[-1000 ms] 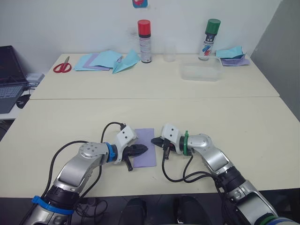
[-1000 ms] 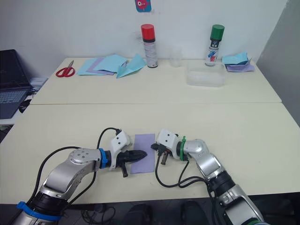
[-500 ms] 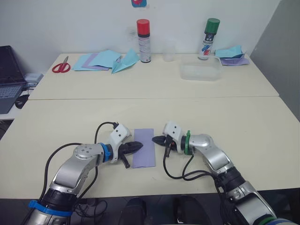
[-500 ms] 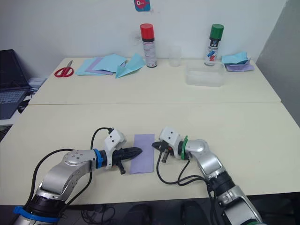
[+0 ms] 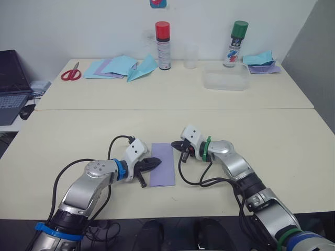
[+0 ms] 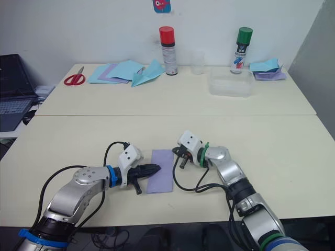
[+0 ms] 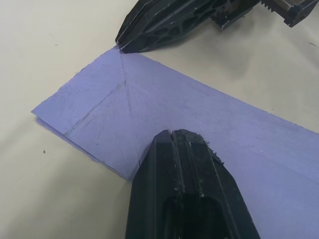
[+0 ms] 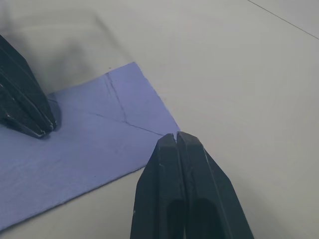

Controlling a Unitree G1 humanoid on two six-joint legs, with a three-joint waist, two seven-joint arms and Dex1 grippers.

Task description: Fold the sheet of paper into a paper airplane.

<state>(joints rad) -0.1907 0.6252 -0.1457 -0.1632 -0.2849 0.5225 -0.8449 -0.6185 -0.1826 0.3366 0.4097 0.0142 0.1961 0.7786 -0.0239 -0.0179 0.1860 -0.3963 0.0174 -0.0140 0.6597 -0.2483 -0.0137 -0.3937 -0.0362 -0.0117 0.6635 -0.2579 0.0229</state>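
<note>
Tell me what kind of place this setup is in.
Probably an office or lab room used as a craft bench: plain cream tables against a white wall, a laptop on a side desk, and craft supplies along the back, red scissors, light-blue sheets and two spray cans.

Two black two-fingered grippers (left, right), one folded lavender paper sheet between them, two spray cans (red-capped, green-capped), one red-handled scissors, one clear plastic tub.
</note>
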